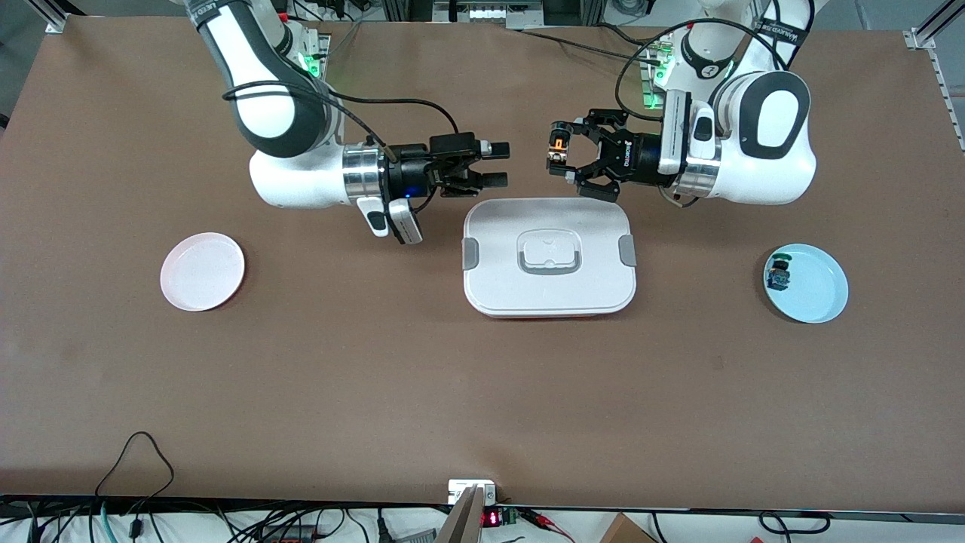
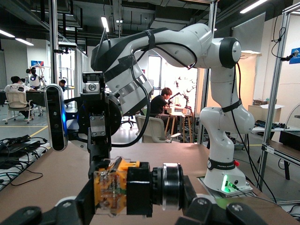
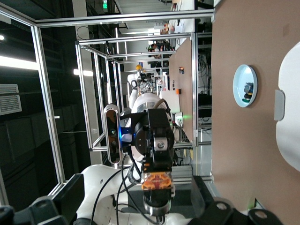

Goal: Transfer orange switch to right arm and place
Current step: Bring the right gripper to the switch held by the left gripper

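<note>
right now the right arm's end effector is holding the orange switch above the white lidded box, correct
No: the left end effector holds the orange switch, shut on it. The right end effector is open and empty, facing it. The front view shows this, just above the white lidded box.

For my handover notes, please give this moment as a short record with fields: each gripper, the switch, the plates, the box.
left gripper: shut on the orange switch, in the air above the table
right gripper: open, facing the switch, not touching it
white box: lid closed, mid-table, nearer the front camera than both grippers
pink plate: toward the right arm's end
blue plate: toward the left arm's end, holds another small switch
</note>
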Robot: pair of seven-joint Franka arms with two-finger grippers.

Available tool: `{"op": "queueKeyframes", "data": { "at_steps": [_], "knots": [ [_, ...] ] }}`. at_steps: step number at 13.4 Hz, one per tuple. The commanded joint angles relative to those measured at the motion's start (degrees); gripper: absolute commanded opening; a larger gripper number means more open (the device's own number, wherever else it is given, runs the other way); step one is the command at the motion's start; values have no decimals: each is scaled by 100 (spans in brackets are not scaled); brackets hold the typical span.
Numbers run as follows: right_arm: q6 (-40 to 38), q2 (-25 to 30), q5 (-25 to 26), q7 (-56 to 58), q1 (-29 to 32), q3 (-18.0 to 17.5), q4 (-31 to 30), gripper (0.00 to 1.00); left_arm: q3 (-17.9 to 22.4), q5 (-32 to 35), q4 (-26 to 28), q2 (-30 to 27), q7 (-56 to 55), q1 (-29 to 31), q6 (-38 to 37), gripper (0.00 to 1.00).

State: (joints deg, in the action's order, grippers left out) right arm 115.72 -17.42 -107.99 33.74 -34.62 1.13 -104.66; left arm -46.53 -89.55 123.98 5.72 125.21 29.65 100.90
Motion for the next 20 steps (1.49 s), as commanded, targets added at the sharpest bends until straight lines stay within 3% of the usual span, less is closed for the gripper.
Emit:
{"op": "queueKeyframes", "data": {
  "at_steps": [1, 4, 14, 17, 20],
  "knots": [
    [502, 125, -572, 509, -368, 54, -125, 100, -49, -221, 65, -150, 135, 50, -36, 0],
    [644, 46, -916, 1449, -571, 54, -134, 100, -49, -230, 100, -150, 152, 32, -36, 0],
    [934, 2, -969, 1661, -800, 54, -99, 100, -49, -247, 100, -124, 328, 41, -36, 0],
    [943, 2, -1320, 1891, -888, 54, -99, 100, -49, -239, 100, -115, 337, 59, -53, 0],
    [987, -59, -1365, 1934, -941, 54, -81, 100, -49, -239, 100, -115, 337, 59, -53, 0]
  ]
}}
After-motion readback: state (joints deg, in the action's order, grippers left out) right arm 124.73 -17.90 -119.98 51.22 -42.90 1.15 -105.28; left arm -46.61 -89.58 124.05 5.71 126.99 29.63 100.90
